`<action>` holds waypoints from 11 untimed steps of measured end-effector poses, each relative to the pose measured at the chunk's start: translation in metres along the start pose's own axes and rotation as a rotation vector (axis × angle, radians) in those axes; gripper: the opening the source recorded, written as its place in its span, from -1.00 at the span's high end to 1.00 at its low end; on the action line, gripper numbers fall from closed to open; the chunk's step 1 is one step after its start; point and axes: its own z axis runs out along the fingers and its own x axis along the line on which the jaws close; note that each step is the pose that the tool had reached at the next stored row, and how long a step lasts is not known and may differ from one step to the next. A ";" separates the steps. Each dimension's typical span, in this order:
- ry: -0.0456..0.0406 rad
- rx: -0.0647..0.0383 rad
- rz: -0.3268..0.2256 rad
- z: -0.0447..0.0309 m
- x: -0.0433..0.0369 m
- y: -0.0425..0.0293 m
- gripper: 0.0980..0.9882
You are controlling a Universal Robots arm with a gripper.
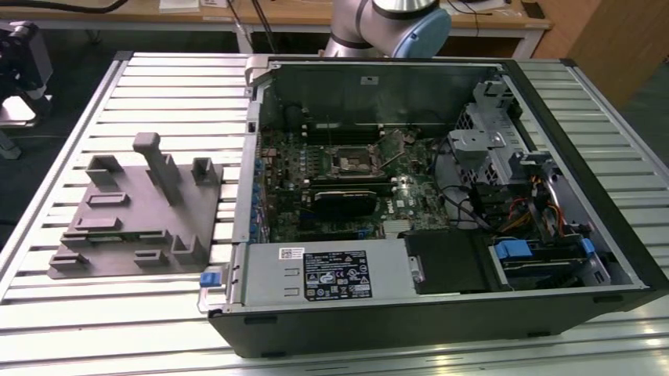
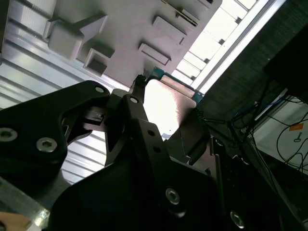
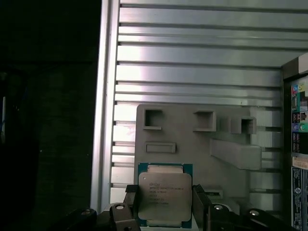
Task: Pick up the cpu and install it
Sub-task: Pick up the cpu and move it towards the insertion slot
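My gripper (image 3: 164,206) is clamped on the cpu (image 3: 164,185) by two opposite edges, over the fixture (image 3: 192,139).

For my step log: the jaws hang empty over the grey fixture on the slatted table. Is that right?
Not quite. The jaws are not empty: the gripper is shut on the cpu, with one jaw at each side of it, as both wrist views show. The rest stands: it hangs over the grey fixture on the slatted table.
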 end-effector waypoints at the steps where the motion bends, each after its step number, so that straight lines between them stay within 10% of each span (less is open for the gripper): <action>1: 0.0000 0.000 0.000 -0.0020 0.0000 0.0001 0.00; 11: 0.0000 0.000 0.000 -0.0213 0.0001 0.0014 0.00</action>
